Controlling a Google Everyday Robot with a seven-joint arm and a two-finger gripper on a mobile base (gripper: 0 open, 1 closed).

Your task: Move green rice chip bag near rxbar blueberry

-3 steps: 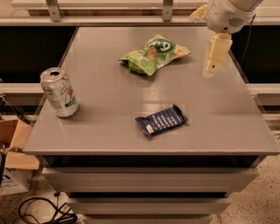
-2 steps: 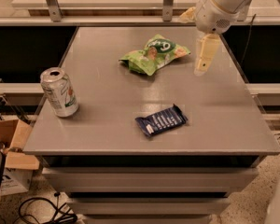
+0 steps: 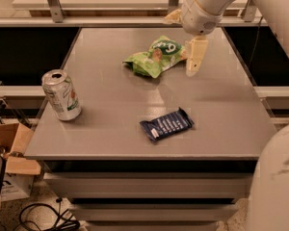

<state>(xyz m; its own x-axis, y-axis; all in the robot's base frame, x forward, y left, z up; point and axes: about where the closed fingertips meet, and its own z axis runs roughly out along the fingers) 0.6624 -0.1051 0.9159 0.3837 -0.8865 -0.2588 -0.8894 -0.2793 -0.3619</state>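
1. Green rice chip bag (image 3: 155,58): crumpled light-green foil, dark round logo w/ white lettering facing up, orange-tan chip pics. Lies on table (image 3: 106,100), far half, approx centre left-to-right; long axis runs near-left to far-right.
2. Rxbar blueberry (image 3: 166,124): small flat dark-navy wrapper, white text, crimped ends. Lies flat on near half, slightly right of centre, right end angled farther. Well apart from bag, on its near side.
3. Gripper (image 3: 191,64): hangs just right of bag's far-right end; contact can't be told.
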